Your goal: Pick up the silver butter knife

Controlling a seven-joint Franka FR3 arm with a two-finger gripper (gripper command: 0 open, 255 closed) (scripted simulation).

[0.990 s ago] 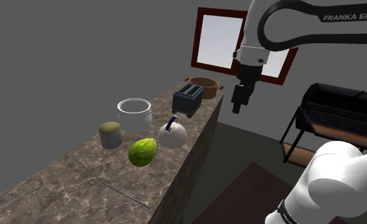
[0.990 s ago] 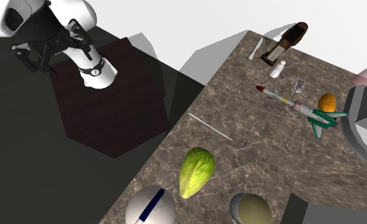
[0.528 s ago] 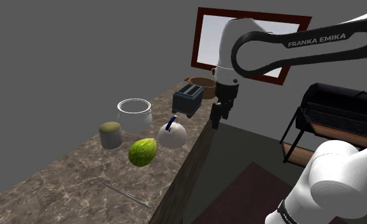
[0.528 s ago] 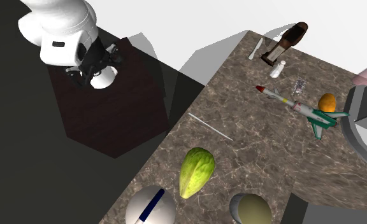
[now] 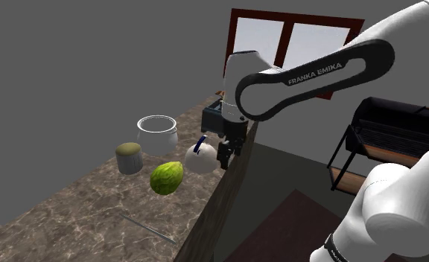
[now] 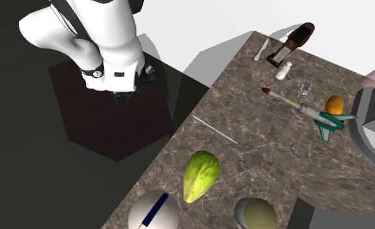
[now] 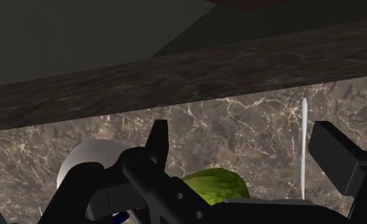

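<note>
The silver butter knife (image 5: 150, 227) is a thin pale sliver lying flat on the brown marble counter (image 5: 94, 216), near its front edge. It also shows as a slim line in the second exterior view (image 6: 215, 130) and ahead of the fingers in the wrist view (image 7: 303, 143). My black gripper (image 5: 224, 156) hangs open and holds nothing, just off the counter's edge beside a white round thing (image 5: 202, 158). In the wrist view the gripper (image 7: 246, 153) has its fingers wide apart. The knife lies well beyond it, past a green fruit (image 5: 166, 177).
Along the counter stand a small capped cup (image 5: 129, 158), a white pot (image 5: 157, 134), a black toaster (image 5: 220, 117) and a brown pot (image 5: 237, 100). A toy rocket (image 6: 303, 109), an orange (image 6: 334, 104), a bottle (image 6: 293, 40) and a white utensil (image 6: 262, 49) lie farther along. A black rack (image 5: 399, 141) stands aside.
The arm has swung down and toward the shoulder view's left, from out over the floor to the counter's edge by the white round thing. The things on the counter have not moved.
</note>
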